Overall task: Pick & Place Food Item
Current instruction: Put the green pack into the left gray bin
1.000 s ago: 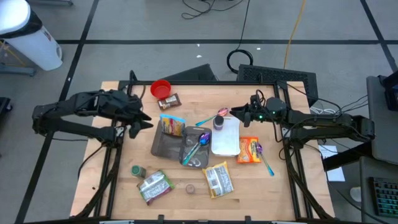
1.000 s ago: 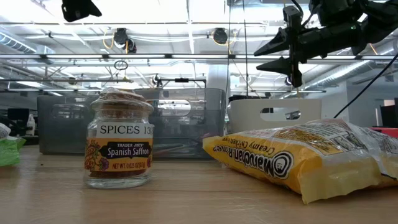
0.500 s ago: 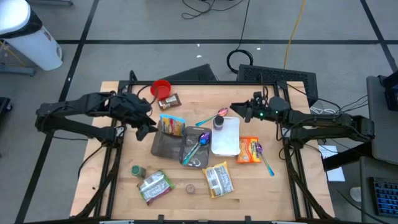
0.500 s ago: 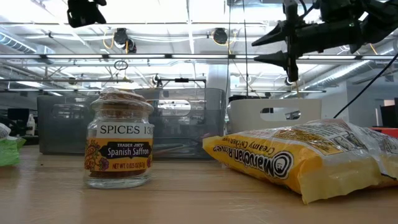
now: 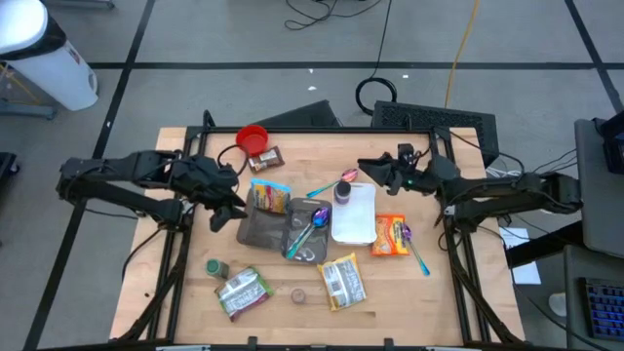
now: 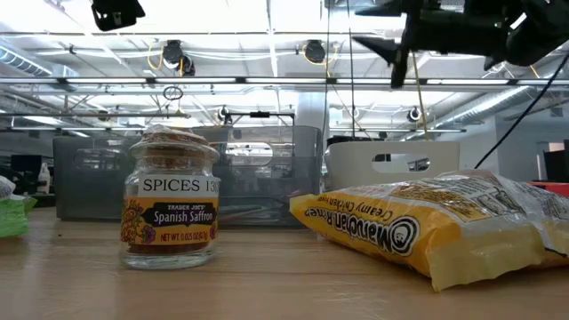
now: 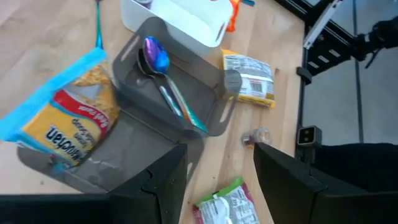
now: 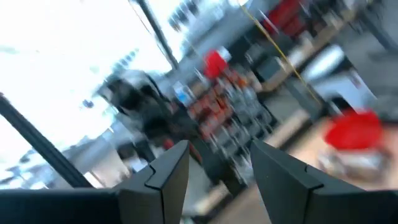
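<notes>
Wooden table [image 5: 439, 283]: grey tray [image 7: 130, 74] holds 2 spoons [image 7: 163, 73]; both end effectors open, empty.

Open-ceilinged lab with wooden table [image 5: 292, 292]

a noodle packet [image 5: 270, 196] lies in the grey tray [image 5: 255, 230], a spoon [image 5: 310, 223] in the smaller tray [image 5: 314, 250] right of it; the white bin [image 5: 355, 223] sits further right.
</notes>
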